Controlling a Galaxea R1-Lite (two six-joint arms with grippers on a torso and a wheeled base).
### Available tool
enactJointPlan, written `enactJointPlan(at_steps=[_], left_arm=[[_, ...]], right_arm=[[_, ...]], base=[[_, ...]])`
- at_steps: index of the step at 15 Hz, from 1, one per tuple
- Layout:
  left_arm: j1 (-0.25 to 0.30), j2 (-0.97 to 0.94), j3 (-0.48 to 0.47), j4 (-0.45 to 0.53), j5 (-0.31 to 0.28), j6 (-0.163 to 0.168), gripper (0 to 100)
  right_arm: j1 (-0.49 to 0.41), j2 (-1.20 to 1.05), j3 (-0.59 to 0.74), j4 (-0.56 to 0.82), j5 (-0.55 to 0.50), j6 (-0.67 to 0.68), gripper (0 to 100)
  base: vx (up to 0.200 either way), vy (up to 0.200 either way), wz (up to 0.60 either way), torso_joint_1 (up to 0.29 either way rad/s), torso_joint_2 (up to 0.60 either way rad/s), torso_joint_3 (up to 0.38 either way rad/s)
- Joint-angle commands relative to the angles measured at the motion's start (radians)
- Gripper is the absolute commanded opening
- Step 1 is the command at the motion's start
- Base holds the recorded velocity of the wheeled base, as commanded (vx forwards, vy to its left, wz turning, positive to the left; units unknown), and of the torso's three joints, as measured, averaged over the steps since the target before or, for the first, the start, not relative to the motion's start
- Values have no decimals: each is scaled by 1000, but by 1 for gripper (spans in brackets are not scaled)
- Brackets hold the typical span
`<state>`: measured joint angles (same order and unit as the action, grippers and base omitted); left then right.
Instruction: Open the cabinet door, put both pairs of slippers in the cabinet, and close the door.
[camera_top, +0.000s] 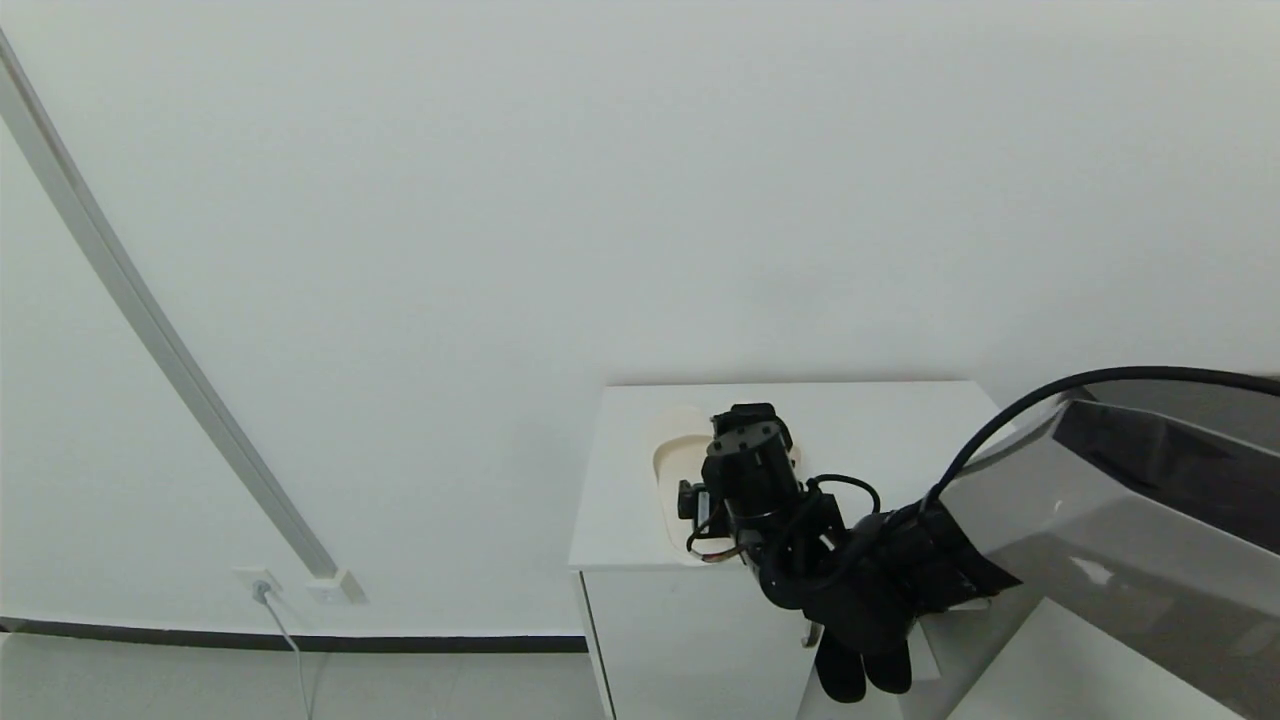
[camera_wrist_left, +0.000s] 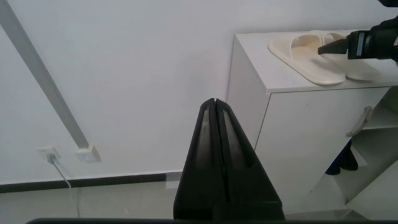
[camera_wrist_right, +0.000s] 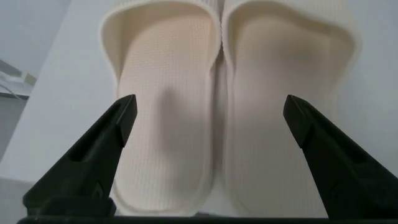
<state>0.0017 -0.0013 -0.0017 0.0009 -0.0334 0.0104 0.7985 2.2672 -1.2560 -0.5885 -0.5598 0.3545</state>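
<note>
My right end effector (camera_wrist_right: 210, 106) hangs just above the pair of cream slippers (camera_wrist_right: 165, 124), released. Its two black fingers (camera_wrist_right: 93, 162) are spread wide, one outside each outer edge of the pair, and I cannot tell whether they touch the soles. The slippers lie side by side, touching along their inner edges, soles down on the counter-like top of the white cabinet (camera_top: 620, 480), toward its left half.

My left end effector (camera_wrist_left: 214, 106) is clenched on nothing, fingers pressed flat together. It is off to the left of the cabinet, well apart from it, and held in front of the white wall (camera_wrist_left: 137, 74).

A front panel with a pale handle (camera_wrist_left: 359, 121) covers the cabinet's left part. To the right of that handle the inside is exposed, with shelves (camera_wrist_left: 380, 124) showing. A dark object (camera_wrist_left: 345, 163) sits low inside; two rounded black ends show in the head view, but I cannot say for sure what it is.

On the wall, a grey conduit (camera_top: 150, 320) runs diagonally down to a socket (camera_top: 258, 580) with a cable plugged in.
</note>
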Motion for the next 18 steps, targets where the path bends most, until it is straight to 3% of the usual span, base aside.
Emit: enactJointPlan(at_steps=[1,7,15,16,18], left_arm=[[0,1,0,1,0,0,0],[0,1,0,1,0,0,0],[0,1,0,1,0,0,0],[0,1,0,1,0,0,0],[0,1,0,1,0,0,0]], right_arm=[[-24,71,-53,-11,0,-6,100],[-76,190,-184,-142,0,-163,100],[-124,272,-323,-143,0,-192,100],[-124,272,-323,-145,0,-192,0],[-125,268,-319,-159,0,-193,0]], base=[[0,0,0,0,0,0],[0,0,0,0,0,0],[0,0,0,0,0,0],[0,0,0,0,0,0],[0,0,0,0,0,0]])
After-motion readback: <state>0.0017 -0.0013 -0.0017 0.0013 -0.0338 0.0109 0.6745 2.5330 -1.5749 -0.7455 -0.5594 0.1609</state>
